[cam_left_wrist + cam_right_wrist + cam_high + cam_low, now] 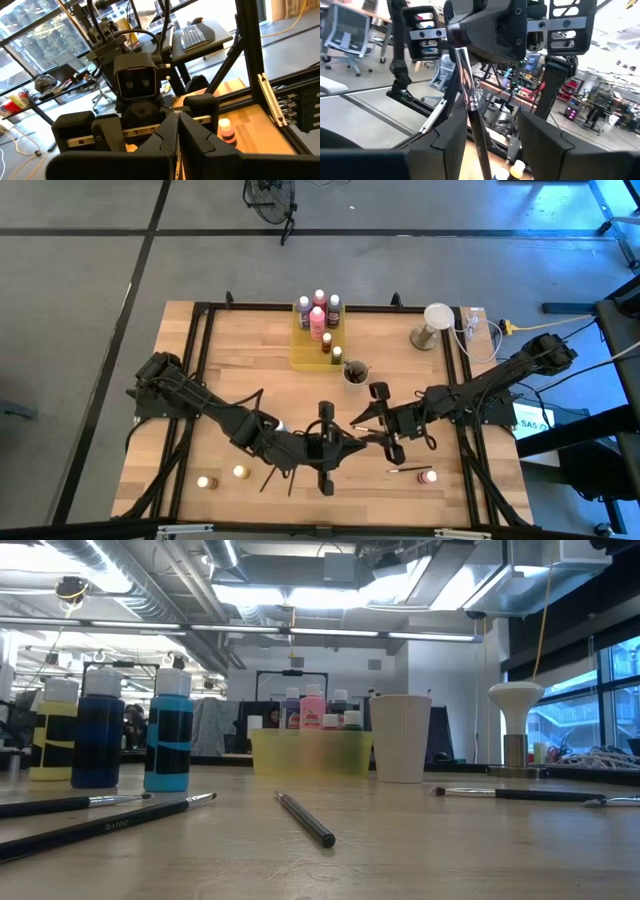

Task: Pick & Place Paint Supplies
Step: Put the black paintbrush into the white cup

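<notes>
I see the translucent yellow tray (303,352) at upper centre of the high view w/ approx. five capped bottles (318,316) upright in it, and a round off-white cup (356,371) just lower right holding dark brushes. Left gripper (352,446) is pinched fully closed at lower centre, the end of a thin brush between its fingers. Right gripper (372,434), tip to tip w/ it, is part open around that thin dark brush (470,107) w/ a shiny metal ferrule; more bottles (222,476) and brushes (305,817) lie on the pale wood table (230,370).

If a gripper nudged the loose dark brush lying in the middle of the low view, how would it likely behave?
The brush looks thin and round-shafted, lying flat on the wooden table, so it would probably roll rather than slide. It seems stiff and light, likely skittering away easily. Being so low, it may be awkward to pinch.
</notes>
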